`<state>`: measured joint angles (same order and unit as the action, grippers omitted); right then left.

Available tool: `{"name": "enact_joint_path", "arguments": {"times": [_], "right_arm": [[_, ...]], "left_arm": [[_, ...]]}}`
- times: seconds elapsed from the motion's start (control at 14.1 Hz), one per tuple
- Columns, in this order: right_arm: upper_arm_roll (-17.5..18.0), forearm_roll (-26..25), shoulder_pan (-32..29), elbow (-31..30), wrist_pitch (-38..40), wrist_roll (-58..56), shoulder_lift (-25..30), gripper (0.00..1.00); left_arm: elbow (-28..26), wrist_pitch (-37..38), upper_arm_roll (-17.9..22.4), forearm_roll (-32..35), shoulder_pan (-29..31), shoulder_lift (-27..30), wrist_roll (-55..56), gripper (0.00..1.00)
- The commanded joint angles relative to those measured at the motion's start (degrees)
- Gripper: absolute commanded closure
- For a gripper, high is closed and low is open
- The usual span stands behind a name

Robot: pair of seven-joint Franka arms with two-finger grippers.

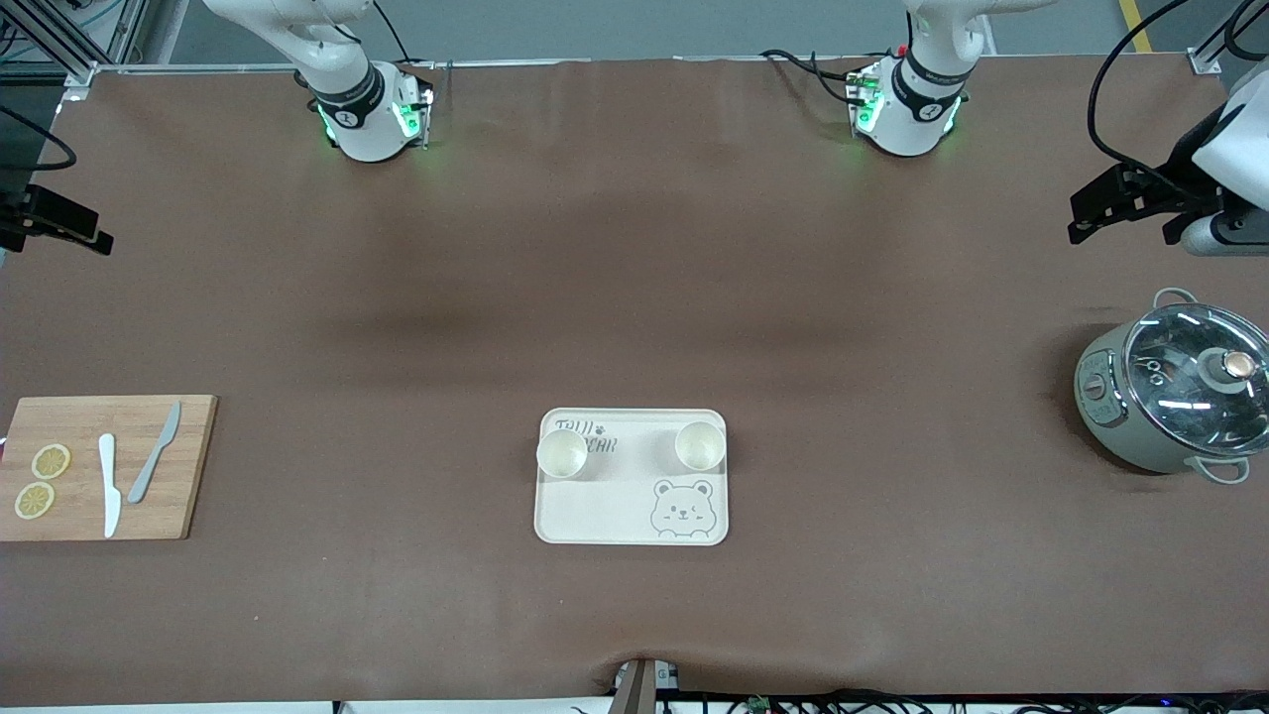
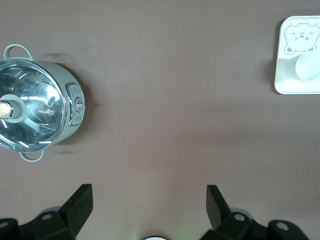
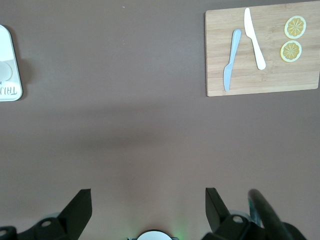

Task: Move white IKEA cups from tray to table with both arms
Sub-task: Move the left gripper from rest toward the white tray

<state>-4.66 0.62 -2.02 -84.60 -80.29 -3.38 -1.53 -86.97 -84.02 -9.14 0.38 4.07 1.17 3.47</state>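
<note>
Two white IKEA cups, one [image 1: 562,453] toward the right arm's end and the other [image 1: 699,445] toward the left arm's end, stand upright on the tray [image 1: 632,516] at mid-table, each along the tray's edge farther from the front camera; neither has been lifted, so the job looks to be at its very start.

Across the front view, from its left edge: the right gripper [image 1: 61,226] hangs high over bare table [image 1: 634,248] at its own arm's end, fingers spread wide and holding nothing. Below it lies a wooden cutting board [image 1: 188,466] carrying two lemon slices [image 1: 42,481], a white knife [image 1: 108,484] and a grey knife [image 1: 155,453]. Next comes the tray with its bear face, well apart from both arms. Nearest the view's right edge sits a small green pot [image 1: 1100,392] under a glass lid [image 1: 1195,382], and above it the left gripper [image 1: 1125,203] hovers, jaws likewise wide and empty.

By the look of it, the step in hand is the first approach. Each arm would need to swing inward to the cup nearer its own end, descend with fingers straddling the rim or wall, and close gently; the cups are small and light, so a skewed descent could tip one or shove the tray.
</note>
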Motion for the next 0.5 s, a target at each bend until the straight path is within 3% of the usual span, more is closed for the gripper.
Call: {"name": "enact_joint_path", "arguments": {"times": [0.0, 0.42], "right_arm": [[0.62, 0.17, -0.97, -1.09, 0.13, 0.65, 1.27, 0.0], [0.62, 0.17, -0.97, -1.09, 0.05, 0.65, 1.27, 0.0]], "left_arm": [[0.93, 2.36, -0.26, -0.47, 0.5, 0.58, -0.66, 0.0], [1.02, 2.9, -0.26, -0.29, 0.06, -0.21, -0.57, 0.0]]}}
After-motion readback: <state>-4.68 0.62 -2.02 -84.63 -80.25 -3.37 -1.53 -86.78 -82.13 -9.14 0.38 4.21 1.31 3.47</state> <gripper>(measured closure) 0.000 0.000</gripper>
